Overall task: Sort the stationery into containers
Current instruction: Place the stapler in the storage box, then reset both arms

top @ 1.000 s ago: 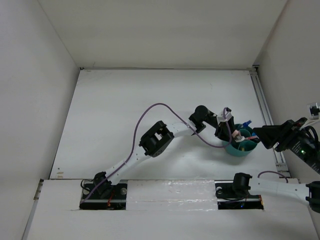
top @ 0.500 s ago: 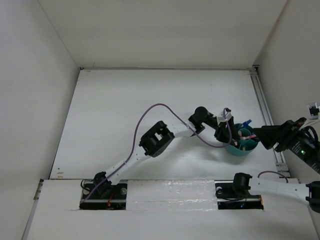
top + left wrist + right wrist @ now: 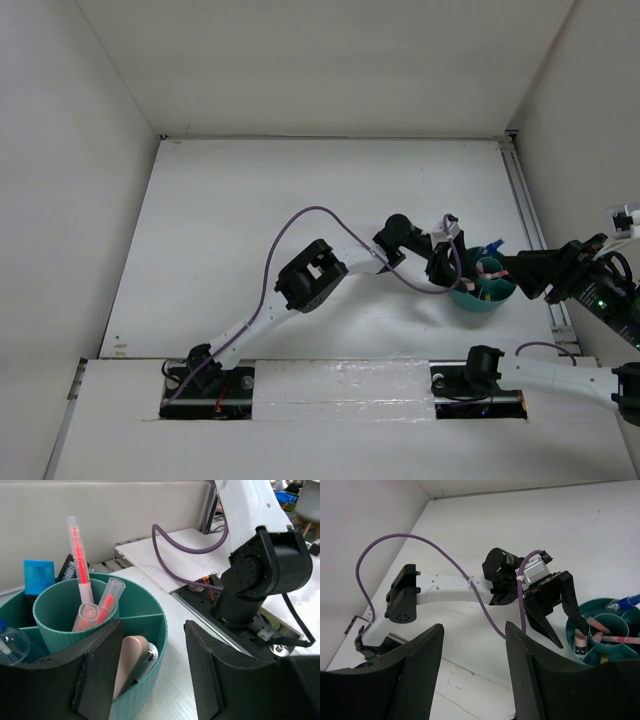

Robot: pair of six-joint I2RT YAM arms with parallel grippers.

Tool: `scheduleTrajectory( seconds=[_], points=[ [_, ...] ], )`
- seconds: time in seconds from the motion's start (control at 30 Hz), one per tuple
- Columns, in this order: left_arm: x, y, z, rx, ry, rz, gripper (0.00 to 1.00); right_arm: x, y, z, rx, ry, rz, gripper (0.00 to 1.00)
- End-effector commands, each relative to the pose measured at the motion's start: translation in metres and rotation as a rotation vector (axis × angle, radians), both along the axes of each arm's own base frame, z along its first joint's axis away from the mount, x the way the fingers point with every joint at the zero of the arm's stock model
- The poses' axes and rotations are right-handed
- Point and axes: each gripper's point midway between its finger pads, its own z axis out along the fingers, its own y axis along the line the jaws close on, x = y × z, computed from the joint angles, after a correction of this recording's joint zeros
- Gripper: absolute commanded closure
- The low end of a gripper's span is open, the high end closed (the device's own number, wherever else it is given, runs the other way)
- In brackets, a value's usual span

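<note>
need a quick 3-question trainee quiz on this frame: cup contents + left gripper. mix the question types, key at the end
1. True or false: the left gripper is shut.
2. Where do the orange-pink pencils sit? A) in an outer compartment of the teal cup B) in its round middle compartment C) outside it, lying flat
3. Fill in: in the left wrist view, the outer compartment nearest the camera holds a pinkish ____.

Key
1. False. Its jaws stand open, gripping nothing.
2. B.
3. eraser block.
</note>
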Motion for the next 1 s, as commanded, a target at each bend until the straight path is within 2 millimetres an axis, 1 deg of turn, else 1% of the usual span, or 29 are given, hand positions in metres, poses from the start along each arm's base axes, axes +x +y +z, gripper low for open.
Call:
scheduleTrajectory(
  seconds=[0.0,0.03,0.07,0.1,0.13,0.17,0.2,0.27,0.3,0.33,0.37,0.4,0.43,0.47,0.5,0.53,0.57,0.6,0.63,0.67,0.7,0.73,0.77,0.8,0.83,0.87,0.9,0.93,0.97],
  points=[
    [-0.017,0.028,0.079,-0.360,-0.258,-0.017,0.52,0.000,0.005,0.011,0.037,-0.027,0.022,0.42],
    [-0.012,0.031,0.080,-0.358,-0.259,-0.009,0.52,0.000,0.005,0.011,0.037,-0.027,0.022,0.42],
    [-0.013,0.033,0.083,-0.365,-0.264,-0.008,0.50,0.000,0.005,0.011,0.037,-0.027,0.022,0.42],
    [-0.016,0.036,0.090,-0.369,-0.271,-0.018,0.50,0.000,0.006,0.013,0.045,-0.031,0.021,0.42],
    [-0.012,0.040,0.091,-0.369,-0.274,-0.007,0.50,0.000,0.006,0.013,0.045,-0.031,0.021,0.42],
    [-0.014,0.043,0.098,-0.383,-0.279,-0.011,0.50,0.001,0.007,0.010,0.037,-0.027,0.022,0.42],
    [-0.015,0.045,0.099,-0.380,-0.274,-0.014,0.50,0.001,0.008,0.012,0.046,-0.031,0.021,0.42],
    [-0.010,0.055,0.117,-0.382,-0.294,-0.013,0.49,0.001,0.006,0.015,0.056,-0.042,0.023,0.42],
    [-0.010,0.055,0.116,-0.373,-0.288,-0.013,0.49,0.001,0.006,0.015,0.056,-0.042,0.023,0.42],
    [-0.012,0.057,0.125,-0.370,-0.300,-0.023,0.45,0.001,0.006,0.015,0.056,-0.042,0.023,0.42],
    [-0.007,0.059,0.131,-0.371,-0.307,-0.011,0.43,0.001,0.007,0.018,0.067,-0.047,0.023,0.42],
    [-0.007,0.059,0.133,-0.342,-0.300,-0.019,0.41,0.001,0.006,0.017,0.058,-0.052,0.024,0.42],
    [-0.007,0.060,0.139,-0.345,-0.303,-0.017,0.40,0.002,0.009,0.020,0.072,-0.058,0.024,0.42],
    [-0.005,0.066,0.150,-0.347,-0.308,-0.007,0.40,0.001,0.010,0.020,0.063,-0.062,0.036,0.42],
    [0.001,0.069,0.157,-0.344,-0.309,0.005,0.37,0.002,0.012,0.020,0.059,-0.070,0.038,0.42],
    [0.000,0.071,0.160,-0.334,-0.302,0.005,0.34,0.003,0.013,0.023,0.072,-0.075,0.038,0.40],
    [0.004,0.078,0.175,-0.345,-0.315,0.020,0.30,0.005,0.013,0.020,0.052,-0.077,0.031,0.40],
    [0.011,0.084,0.177,-0.331,-0.309,0.037,0.26,0.005,0.014,0.023,0.066,-0.083,0.030,0.40],
    [0.014,0.087,0.181,-0.312,-0.296,0.046,0.14,0.005,0.014,0.023,0.057,-0.088,0.032,0.39],
    [0.021,0.090,0.188,-0.301,-0.281,0.069,0.00,0.007,0.013,0.026,0.058,-0.100,0.021,0.39],
    [0.031,0.100,0.205,-0.305,-0.270,0.119,0.00,0.009,0.012,0.023,0.048,-0.098,0.006,0.38],
    [0.040,0.102,0.206,-0.246,-0.220,0.150,0.00,0.011,0.013,0.022,0.039,-0.096,-0.003,0.38],
    [0.048,0.105,0.212,-0.229,-0.211,0.186,0.00,0.011,0.014,0.024,0.041,-0.104,-0.002,0.38],
    [0.061,0.116,0.245,-0.298,-0.270,0.294,0.00,0.013,0.012,0.025,0.040,-0.106,-0.016,0.37],
    [0.068,0.115,0.245,-0.267,-0.267,0.355,0.00,0.015,0.011,0.022,0.030,-0.104,-0.028,0.37],
    [0.080,0.112,0.228,-0.121,-0.204,0.427,0.00,0.015,0.012,0.024,0.040,-0.108,-0.028,0.35],
    [0.105,0.113,0.239,-0.104,-0.218,0.610,0.00,0.016,0.010,0.024,0.039,-0.109,-0.039,0.35],
    [0.105,0.126,0.258,-0.122,-0.305,0.677,0.00,0.018,0.010,0.021,0.028,-0.107,-0.050,0.35],
    [0.108,0.132,0.254,-0.064,-0.285,0.720,0.00,0.018,0.010,0.021,0.028,-0.107,-0.050,0.35]
  ],
)
